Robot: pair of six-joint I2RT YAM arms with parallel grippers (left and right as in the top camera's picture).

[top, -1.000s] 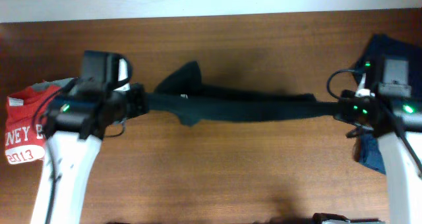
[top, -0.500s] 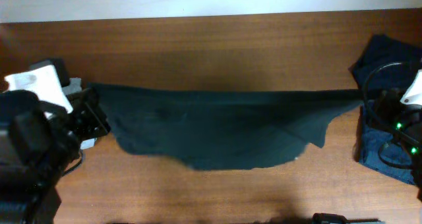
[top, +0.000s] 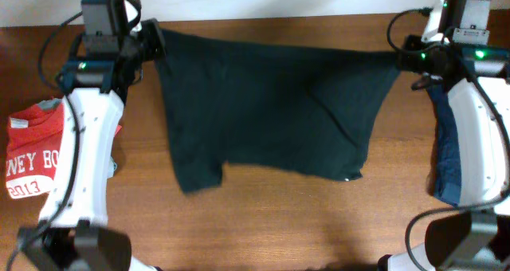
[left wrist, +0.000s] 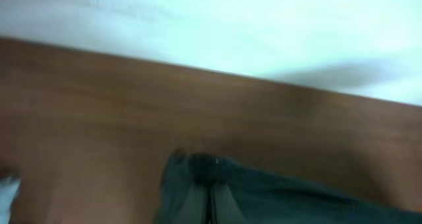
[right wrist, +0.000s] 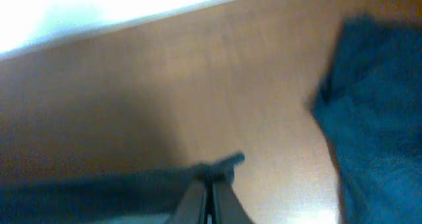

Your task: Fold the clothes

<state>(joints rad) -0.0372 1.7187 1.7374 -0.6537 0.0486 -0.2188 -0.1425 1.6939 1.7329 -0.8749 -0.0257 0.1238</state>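
Note:
A black T-shirt [top: 271, 111] hangs stretched wide between my two grippers near the table's far edge, its lower part draping toward the table. My left gripper [top: 154, 44] is shut on its left top corner, seen in the left wrist view [left wrist: 210, 178] with dark cloth pinched between the fingers. My right gripper [top: 405, 60] is shut on its right top corner, seen in the right wrist view [right wrist: 212, 178]. No chest logo shows; a tiny white spot sits at the lower right hem.
A red garment with white lettering [top: 32, 155] lies at the left edge under my left arm. A dark navy garment [top: 446, 159] lies at the right edge, also in the right wrist view [right wrist: 379, 112]. A white wall runs behind the wooden table [top: 263, 215].
Both grippers have moved to the far side of the table and lifted the shirt. The shirt went from a thin taut band to a wide open hanging sheet.

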